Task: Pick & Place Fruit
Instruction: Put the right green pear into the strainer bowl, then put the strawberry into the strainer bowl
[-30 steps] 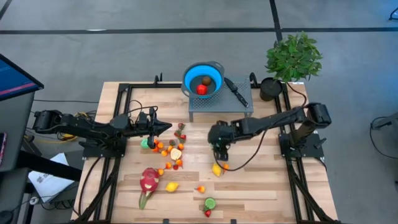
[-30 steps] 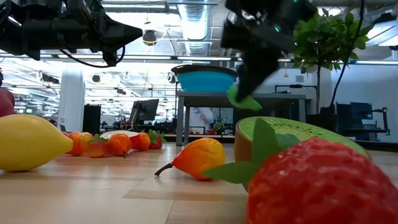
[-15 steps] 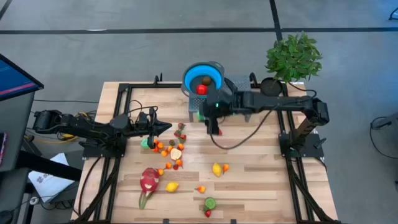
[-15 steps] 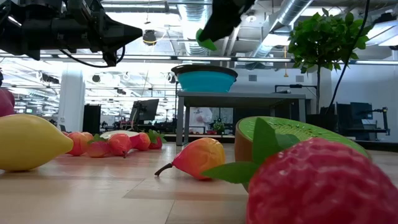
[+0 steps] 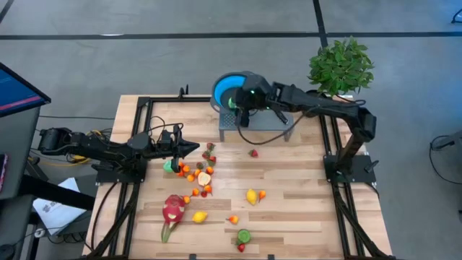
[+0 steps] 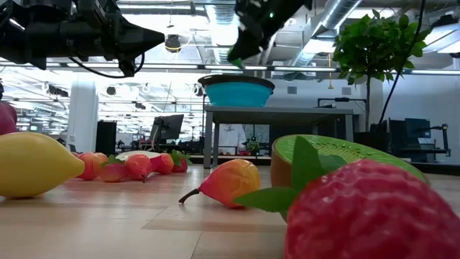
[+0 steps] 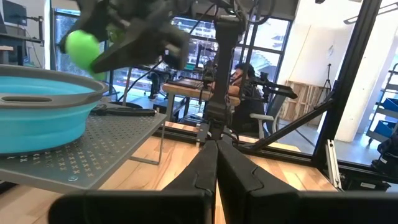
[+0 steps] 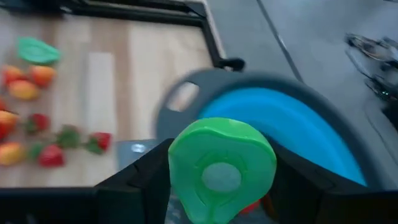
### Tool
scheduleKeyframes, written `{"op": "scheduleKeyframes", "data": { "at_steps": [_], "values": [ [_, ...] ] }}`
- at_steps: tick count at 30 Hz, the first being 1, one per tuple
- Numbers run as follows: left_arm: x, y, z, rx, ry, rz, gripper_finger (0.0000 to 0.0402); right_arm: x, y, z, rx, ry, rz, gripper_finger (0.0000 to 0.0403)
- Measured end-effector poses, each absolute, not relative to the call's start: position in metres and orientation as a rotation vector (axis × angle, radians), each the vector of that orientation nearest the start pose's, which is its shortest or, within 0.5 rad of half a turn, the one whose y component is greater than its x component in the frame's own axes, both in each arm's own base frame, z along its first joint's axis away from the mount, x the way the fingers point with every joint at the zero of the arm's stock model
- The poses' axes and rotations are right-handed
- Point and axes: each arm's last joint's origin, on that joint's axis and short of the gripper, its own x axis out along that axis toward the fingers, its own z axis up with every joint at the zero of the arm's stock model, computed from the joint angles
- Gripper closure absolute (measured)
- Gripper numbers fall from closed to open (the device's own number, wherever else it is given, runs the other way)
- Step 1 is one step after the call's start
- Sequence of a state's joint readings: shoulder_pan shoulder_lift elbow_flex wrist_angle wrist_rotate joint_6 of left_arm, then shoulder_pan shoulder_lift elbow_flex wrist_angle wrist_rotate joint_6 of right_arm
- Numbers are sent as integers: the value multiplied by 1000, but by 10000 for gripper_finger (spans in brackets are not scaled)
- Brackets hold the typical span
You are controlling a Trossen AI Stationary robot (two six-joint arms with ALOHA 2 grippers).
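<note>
While its arm hides part of the blue bowl (image 5: 222, 90), the right gripper (image 8: 221, 186) clamps a green fruit (image 8: 222, 168).

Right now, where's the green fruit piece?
The green fruit piece is held in the right tool, above the blue bowl on the grey stand, at the table's far edge in the high view.
</note>
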State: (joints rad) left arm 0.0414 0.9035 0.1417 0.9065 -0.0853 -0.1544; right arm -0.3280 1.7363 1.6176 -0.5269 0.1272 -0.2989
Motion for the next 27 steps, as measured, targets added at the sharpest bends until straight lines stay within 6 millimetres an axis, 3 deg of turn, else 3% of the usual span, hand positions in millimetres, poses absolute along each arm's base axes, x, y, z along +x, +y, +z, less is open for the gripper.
{"op": "scheduleKeyframes", "data": {
  "at_steps": [6,12,16,21,27],
  "values": [
    [171,10,199,-157,-154,115,401,373,-148,318,-252,785,-407,190],
    [171,10,199,-157,-154,115,401,372,-153,318,-255,785,-418,148],
    [171,10,199,-157,-154,115,401,372,-152,319,-265,776,-413,140],
    [171,10,199,-157,-154,115,401,373,-143,323,-288,765,-391,141],
    [171,10,199,-157,-154,115,401,367,-114,349,-322,685,-344,165]
  ]
}}
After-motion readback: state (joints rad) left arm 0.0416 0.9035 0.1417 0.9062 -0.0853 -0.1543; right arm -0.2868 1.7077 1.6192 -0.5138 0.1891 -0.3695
